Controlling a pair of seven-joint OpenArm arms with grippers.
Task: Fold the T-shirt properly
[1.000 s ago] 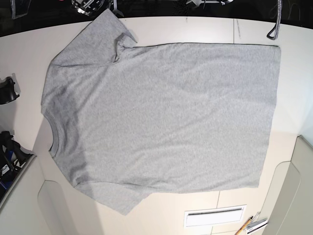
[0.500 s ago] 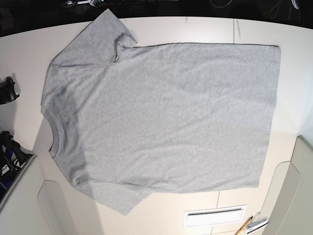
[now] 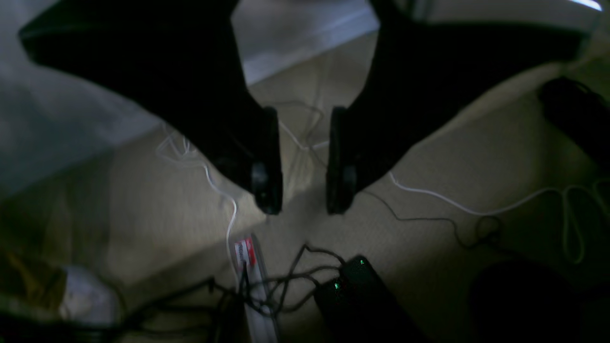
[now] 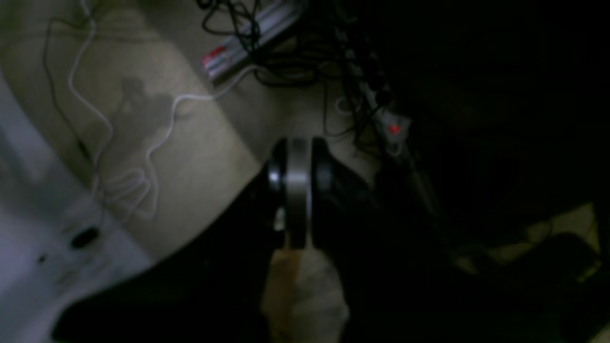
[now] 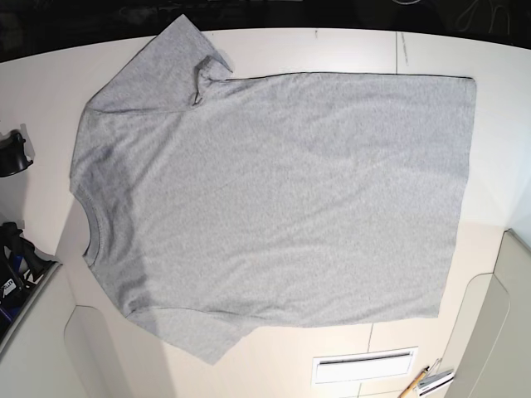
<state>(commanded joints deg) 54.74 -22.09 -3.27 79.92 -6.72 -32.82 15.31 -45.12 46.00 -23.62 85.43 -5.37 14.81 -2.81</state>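
The light grey T-shirt [image 5: 274,199] lies flat on the white table [image 5: 332,50], plain side up, with its ribbed collar [image 5: 90,236] at the left and its hem at the right. The far sleeve [image 5: 174,58] has a small fold at its edge. The near sleeve [image 5: 199,336] points to the table's front. Neither gripper shows in the base view. In the left wrist view my left gripper [image 3: 302,200] is open and empty over the floor. In the right wrist view my right gripper [image 4: 298,190] has its jaws close together, holds nothing and is off the table.
Black hardware [image 5: 12,153] sits at the table's left edge. A white slotted plate [image 5: 365,365] and a pencil [image 5: 415,383] are at the front right. Below the arms the floor holds cables, a power strip [image 3: 257,290] and a black adapter [image 3: 362,295].
The arm parts seen at the top edge of the base view a second ago have moved out of view. The T-shirt has not moved.
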